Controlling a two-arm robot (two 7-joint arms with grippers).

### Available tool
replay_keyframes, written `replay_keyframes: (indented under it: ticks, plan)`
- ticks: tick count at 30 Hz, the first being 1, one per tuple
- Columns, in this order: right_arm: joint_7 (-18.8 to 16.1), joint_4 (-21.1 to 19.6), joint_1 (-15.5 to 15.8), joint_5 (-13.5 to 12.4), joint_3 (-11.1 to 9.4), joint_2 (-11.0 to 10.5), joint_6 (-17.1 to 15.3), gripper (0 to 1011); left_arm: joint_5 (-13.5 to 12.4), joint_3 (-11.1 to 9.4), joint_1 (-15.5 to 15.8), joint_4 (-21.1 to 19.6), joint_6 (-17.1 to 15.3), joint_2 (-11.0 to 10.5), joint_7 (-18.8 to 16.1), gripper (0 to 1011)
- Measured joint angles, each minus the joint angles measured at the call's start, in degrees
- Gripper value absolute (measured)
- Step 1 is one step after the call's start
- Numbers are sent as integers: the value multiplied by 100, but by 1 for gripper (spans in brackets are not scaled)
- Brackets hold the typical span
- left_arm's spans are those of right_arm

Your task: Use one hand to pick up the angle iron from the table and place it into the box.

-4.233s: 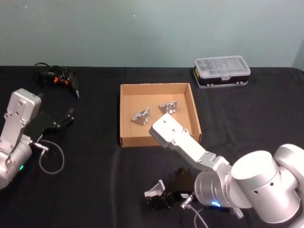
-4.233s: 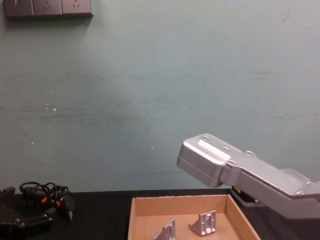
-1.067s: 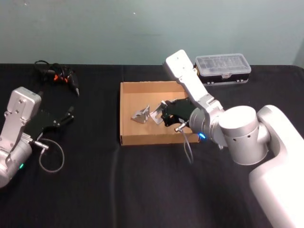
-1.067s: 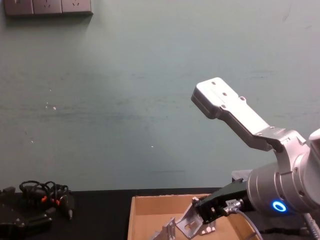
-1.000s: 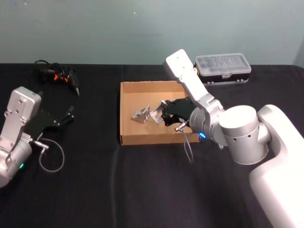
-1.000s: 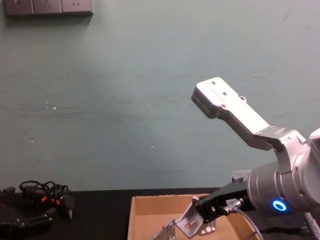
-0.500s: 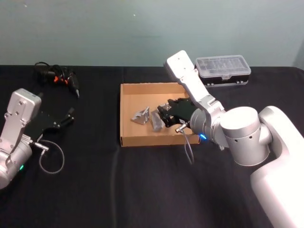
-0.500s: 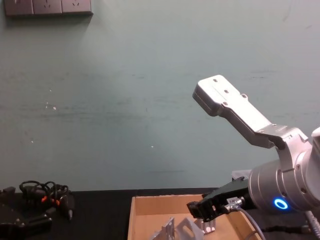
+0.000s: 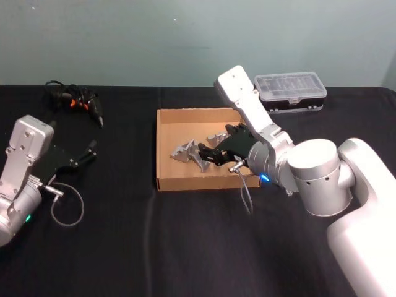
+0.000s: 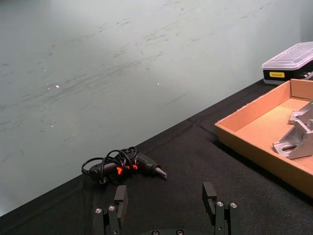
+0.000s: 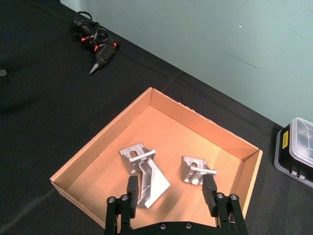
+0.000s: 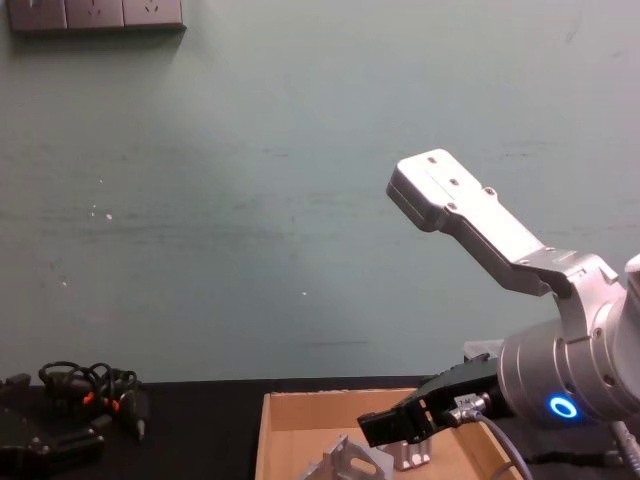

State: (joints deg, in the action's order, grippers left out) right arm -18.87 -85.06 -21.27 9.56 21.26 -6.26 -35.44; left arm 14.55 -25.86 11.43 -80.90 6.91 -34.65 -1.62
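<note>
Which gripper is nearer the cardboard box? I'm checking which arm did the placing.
The right. The right gripper hangs open over the box, above the metal brackets lying inside. The left gripper sits off to the box's left over the table.

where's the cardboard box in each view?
Head: box mid-picture.
Chest: box at bottom edge, centre.
Left wrist: box beside the open left gripper, partly cut off.
Right wrist: box under the open right gripper.
Shared landmark: black corded tool, off the box's left side.
</note>
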Motion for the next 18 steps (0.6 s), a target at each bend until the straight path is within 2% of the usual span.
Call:
replay_keyframes:
  ticks: [1, 5, 9, 12, 14, 17, 18]
  plan:
    - [0, -1, 1, -1, 0, 0, -1, 805, 0, 0, 0, 0, 0, 0, 0, 1004]
    - [-72, -104, 62, 0, -13, -44, -1, 926, 0, 0, 0, 0, 0, 0, 0, 1005]
    - [-125, -373, 264, 8, -70, -136, 81, 1004, 0, 0, 0, 0, 0, 0, 0, 1005]
    - [-99, -679, 555, 6, -152, -252, 379, 1004, 0, 0, 0, 0, 0, 0, 0, 1005]
    - [-37, -912, 806, -17, -241, -334, 691, 1004, 0, 0, 0, 0, 0, 0, 0, 1005]
    - [-19, -1192, 1161, -146, -380, -467, 1115, 1004, 0, 0, 0, 0, 0, 0, 0, 1005]
    - [-17, -1316, 1338, -224, -449, -540, 1344, 1004, 0, 0, 0, 0, 0, 0, 0, 1005]
